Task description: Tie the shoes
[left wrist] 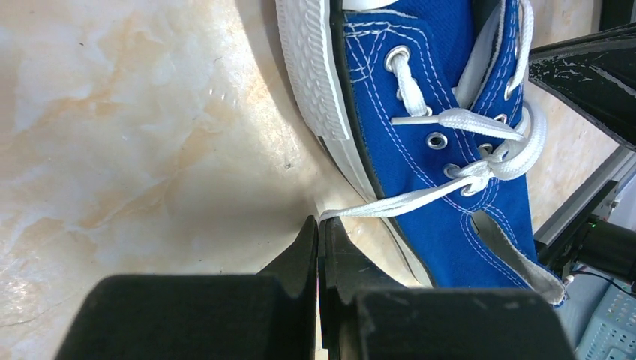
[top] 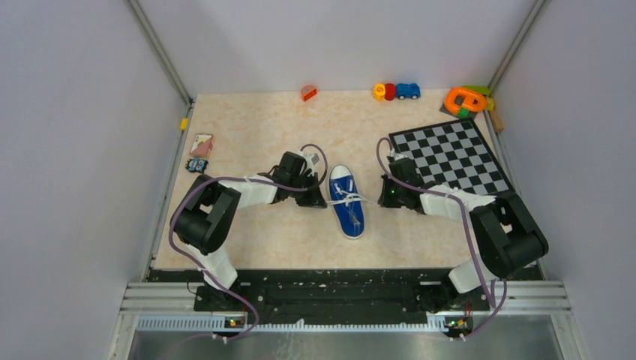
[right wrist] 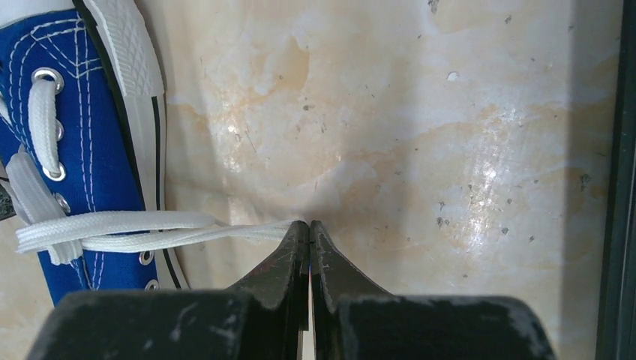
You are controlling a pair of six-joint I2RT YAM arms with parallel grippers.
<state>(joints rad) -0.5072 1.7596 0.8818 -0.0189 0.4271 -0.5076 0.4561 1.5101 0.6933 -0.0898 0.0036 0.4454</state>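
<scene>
My left gripper (left wrist: 320,222) is pressed fully closed, its tips pinching a single lace strand (left wrist: 390,201) that runs taut from the crossing over the shoe's eyelets. My right gripper (right wrist: 309,223) is closed just as tight, its tips nipping a doubled lace (right wrist: 150,229) that stretches over the shoe's white sole rim to the crossing. Both grippers sit low over the table (top: 255,127), one on each side of the shoe (top: 347,202). The shoe lies flat near the table's middle, between the grippers, its white toe cap pointing away from my bases. A checkerboard (top: 450,157) lies beyond my right arm.
</scene>
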